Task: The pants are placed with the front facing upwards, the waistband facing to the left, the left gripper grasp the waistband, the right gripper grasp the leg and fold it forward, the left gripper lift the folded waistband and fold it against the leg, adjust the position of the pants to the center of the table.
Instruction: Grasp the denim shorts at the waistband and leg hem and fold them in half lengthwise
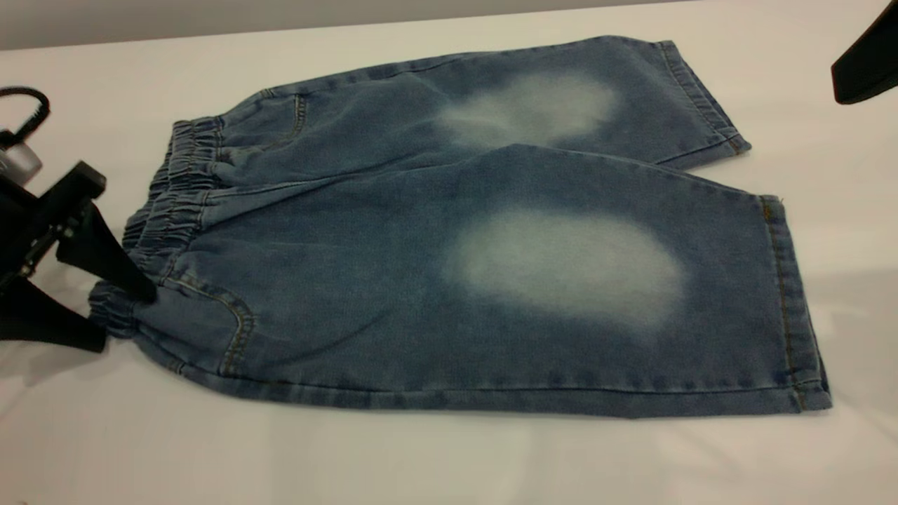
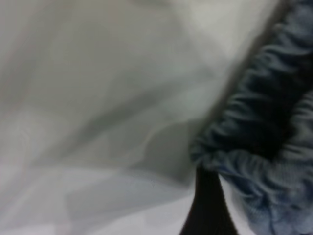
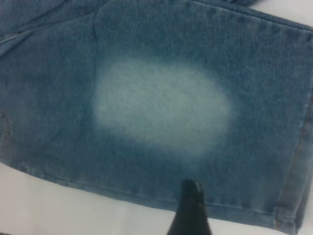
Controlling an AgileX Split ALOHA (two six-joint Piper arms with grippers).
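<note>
Flat on the table point(image 1: 449, 463), pants point(image 1: 491, 280); left gripper point(image 1: 119, 312) spread wide, fingers straddling the waistband point(image 1: 168, 210) corner, nothing gripped.

I count one pair of pants point(image 1: 449, 245) on the table point(image 1: 421, 463), two legs, two pale knee patches point(image 1: 568, 263), one waistband point(image 1: 175, 203). Two grippers: left gripper point(image 1: 116, 319) at the left edge, right gripper point(image 1: 866, 63) at the far right corner.
</note>
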